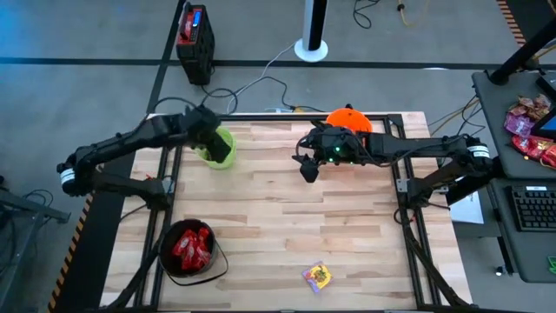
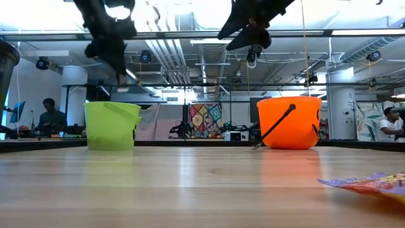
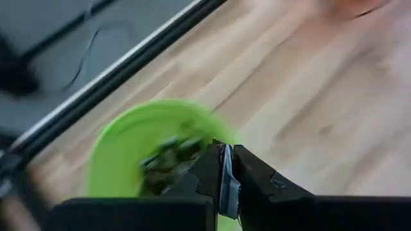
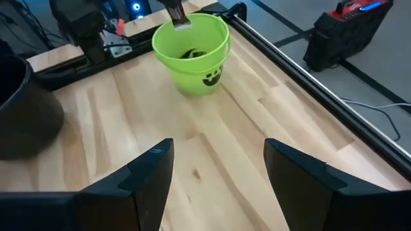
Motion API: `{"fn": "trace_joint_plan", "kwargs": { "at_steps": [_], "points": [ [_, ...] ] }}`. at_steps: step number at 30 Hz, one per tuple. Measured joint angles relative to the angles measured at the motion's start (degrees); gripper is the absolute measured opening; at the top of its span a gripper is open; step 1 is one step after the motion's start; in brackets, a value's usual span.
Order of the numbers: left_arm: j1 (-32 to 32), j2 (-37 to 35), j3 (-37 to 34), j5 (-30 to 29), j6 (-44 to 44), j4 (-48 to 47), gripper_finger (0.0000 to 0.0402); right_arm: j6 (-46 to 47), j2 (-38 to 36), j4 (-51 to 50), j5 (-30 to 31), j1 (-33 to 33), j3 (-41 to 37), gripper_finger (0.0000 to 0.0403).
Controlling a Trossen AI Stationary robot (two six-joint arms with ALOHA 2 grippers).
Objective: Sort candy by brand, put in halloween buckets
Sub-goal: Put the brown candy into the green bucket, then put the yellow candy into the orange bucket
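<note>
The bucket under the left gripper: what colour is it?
Lime green bucket, clearest in the right wrist view.

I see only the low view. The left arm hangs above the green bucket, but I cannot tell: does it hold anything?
Observer: Yes, the left gripper has its jaws shut on a silver candy, above the green bucket.
Operator: And the right one?
Observer: The right gripper is open and empty.
Operator: Where is the black bucket?
Observer: The black bucket stands on the left side, far from the green one, with red candies inside.
</note>
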Motion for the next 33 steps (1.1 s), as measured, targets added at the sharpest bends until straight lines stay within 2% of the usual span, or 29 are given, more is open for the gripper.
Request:
{"fn": "trace_joint_plan", "kwargs": {
  "at_steps": [4, 8, 13, 21, 27, 30, 33],
  "points": [
    [7.5, 2.9, 0.0, 3.2, 1.2, -3.6, 0.001, -0.6, 0.1, 0.1, -0.1, -1.0, 0.0, 0.0236],
    [12.1, 7.1, 0.0, 5.2, 1.6, -3.6, 0.0023, 0.2, 0.1, -0.1, -2.1, -1.8, 0.0, 0.0235],
    [13.2, 11.7, 0.0, 5.2, 1.3, -5.5, 0.0063, 6.3, 0.1, -3.3, -11.2, -3.5, 0.0, 0.0233],
    [13.2, 13.8, 0.0, 4.4, 1.4, -6.7, 0.0148, 15.7, 0.1, -11.6, -20.4, -2.6, 0.0, 0.0233],
    [12.8, 10.5, 0.0, 3.6, 2.0, -6.7, 0.0181, 24.1, 0.1, -14.6, -26.6, 2.6, 0.0, 0.0233],
    [11.6, 7.3, 0.0, 3.6, 1.7, -6.9, 0.0186, 30.3, 0.5, -14.6, -30.7, 7.4, -0.2, 0.0233],
    [9.6, 3.2, 0.0, 4.0, 0.9, -7.2, 0.0187, 38.1, 0.8, -15.4, -31.8, 14.0, -1.0, 0.0233]
  ]
}}
